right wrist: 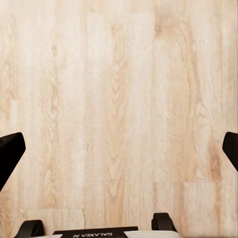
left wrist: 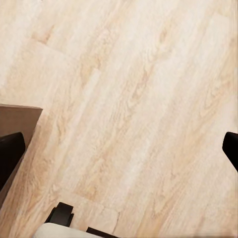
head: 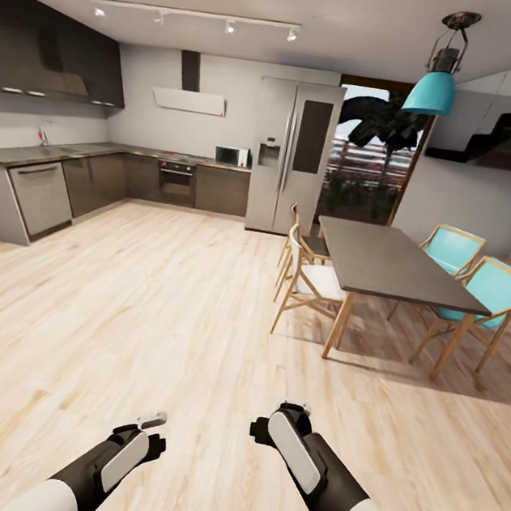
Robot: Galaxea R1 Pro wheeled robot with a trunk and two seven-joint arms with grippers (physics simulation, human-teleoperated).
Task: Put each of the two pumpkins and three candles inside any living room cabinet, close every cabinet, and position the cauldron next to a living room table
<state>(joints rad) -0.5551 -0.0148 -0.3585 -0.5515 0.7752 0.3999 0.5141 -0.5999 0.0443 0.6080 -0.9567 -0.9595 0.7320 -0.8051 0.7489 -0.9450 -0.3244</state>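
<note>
Kitchen and dining area ahead; pale wood floor runs to far counters; dining table at right; left end effector and right end effector spread, carrying nothing; pumpkins, candles, cabinet, cauldron unsighted; judged in transit, no step confirmed.

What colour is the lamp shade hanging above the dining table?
Turquoise lamp shade, best in the head view.

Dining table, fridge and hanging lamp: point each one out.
Dining table [head: 385, 263], head view, on its bare dark top.
Fridge [head: 291, 154], head view, on its doors.
Hanging lamp [head: 432, 92], head view, on its turquoise shade.
</note>
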